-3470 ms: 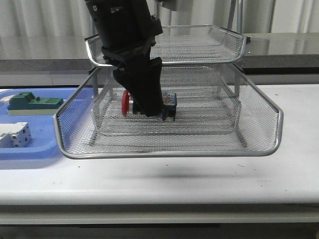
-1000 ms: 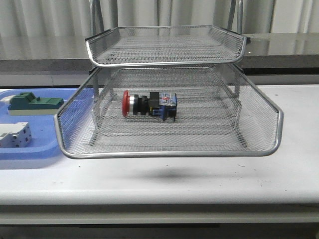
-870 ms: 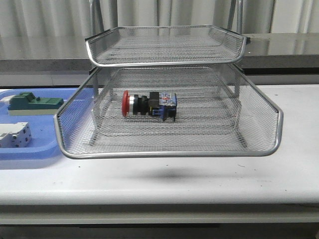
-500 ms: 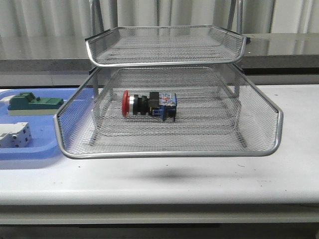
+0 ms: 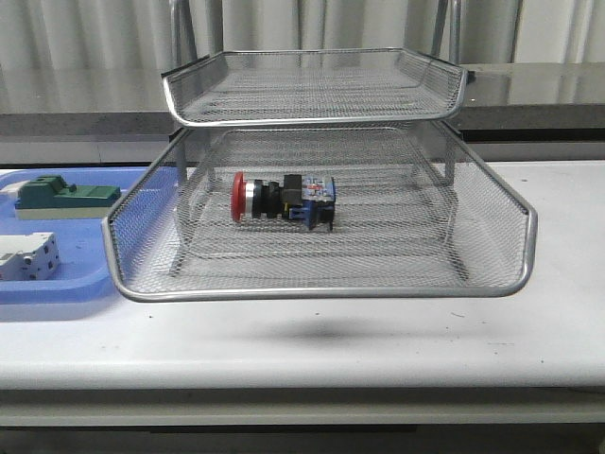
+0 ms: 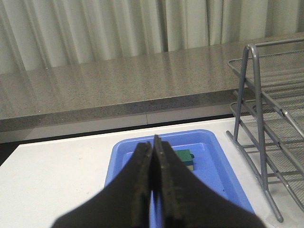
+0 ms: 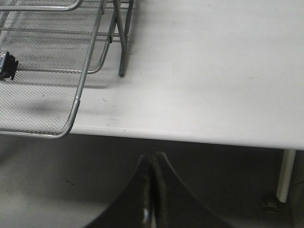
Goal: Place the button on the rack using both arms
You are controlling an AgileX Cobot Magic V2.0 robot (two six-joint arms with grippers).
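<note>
Rack (image 5: 321, 284): middle tray pulled forward over the white table (image 5: 529, 331). Button (image 5: 282, 200) lies on its side in that tray, red cap toward the blue tray (image 5: 57, 293), well apart from both grippers. Left gripper (image 6: 153, 156): jaws pressed together, empty, above the blue tray. Right gripper (image 7: 151, 175): jaws clenched, empty, off the table's front edge beside the rack.

White tabletop (image 5: 378, 340), front edge visible. Wire-mesh rack (image 5: 321, 274) stands on it, centre, on thin metal legs. Blue tray (image 5: 57, 293) lies flat at left, its right side behind rack's pulled-out tray. Few faint dark scuffs on surface near front edge.
</note>
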